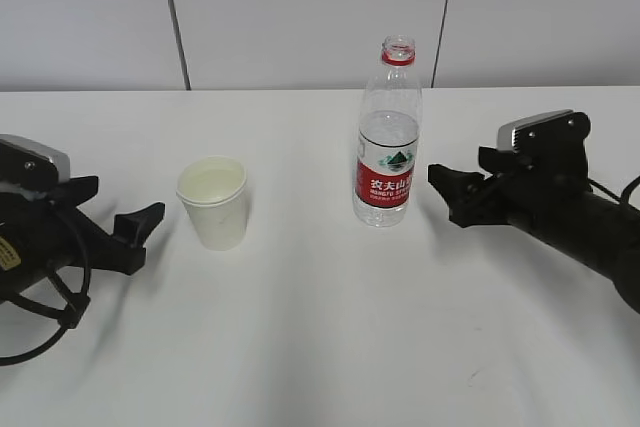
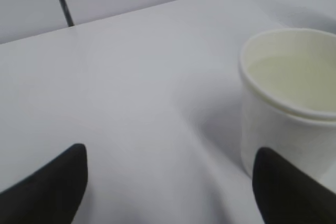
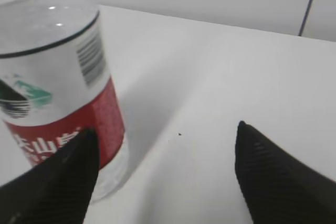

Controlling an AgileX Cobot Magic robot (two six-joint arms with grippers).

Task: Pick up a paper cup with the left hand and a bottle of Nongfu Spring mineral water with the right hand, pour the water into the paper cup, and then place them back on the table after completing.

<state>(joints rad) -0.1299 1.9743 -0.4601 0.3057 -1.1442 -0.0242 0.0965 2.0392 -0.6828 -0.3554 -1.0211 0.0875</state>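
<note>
A white paper cup (image 1: 214, 201) stands upright on the white table (image 1: 320, 347), with pale liquid inside; it also shows at the right of the left wrist view (image 2: 291, 98). A clear uncapped bottle (image 1: 387, 137) with a red label stands upright to its right, holding clear water (image 1: 387, 137) up to about mid-height; it also shows in the right wrist view (image 3: 52, 77). My left gripper (image 1: 145, 227) (image 2: 168, 174) is open and empty, just left of the cup. My right gripper (image 1: 450, 192) is open and empty, just right of the bottle (image 3: 165, 156).
A light grey panelled wall (image 1: 300, 17) runs behind the table. Cables (image 1: 50, 307) loop by the left arm at the left edge.
</note>
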